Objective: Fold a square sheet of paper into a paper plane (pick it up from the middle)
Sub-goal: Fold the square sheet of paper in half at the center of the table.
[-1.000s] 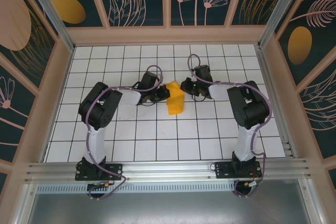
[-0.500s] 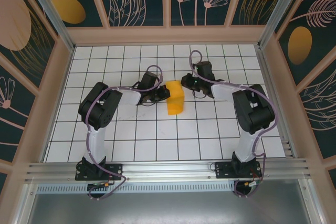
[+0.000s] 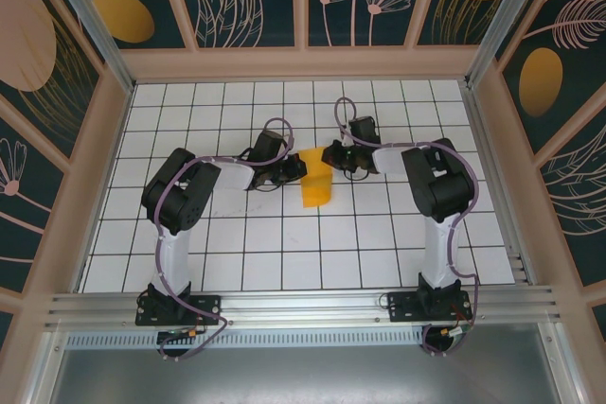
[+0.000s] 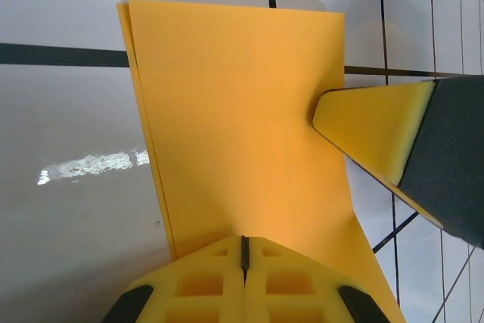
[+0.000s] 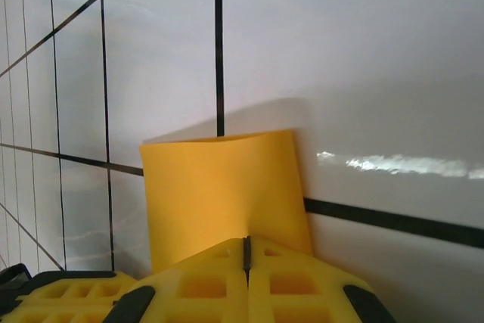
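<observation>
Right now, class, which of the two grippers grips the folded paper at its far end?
The right gripper: it is shut on the far end of the folded orange-yellow sheet of paper, whereas the left gripper pinches the sheet's left edge, nearer the arm bases.

White gridded table [image 3: 284, 234] under orange paper [image 3: 315, 186]

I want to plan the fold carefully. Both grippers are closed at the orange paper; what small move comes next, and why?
Probably slide the right gripper along the folded sheet to press the crease while the left gripper pins it: both are shut against the sheet, and its layered edge gapes slightly.
</observation>
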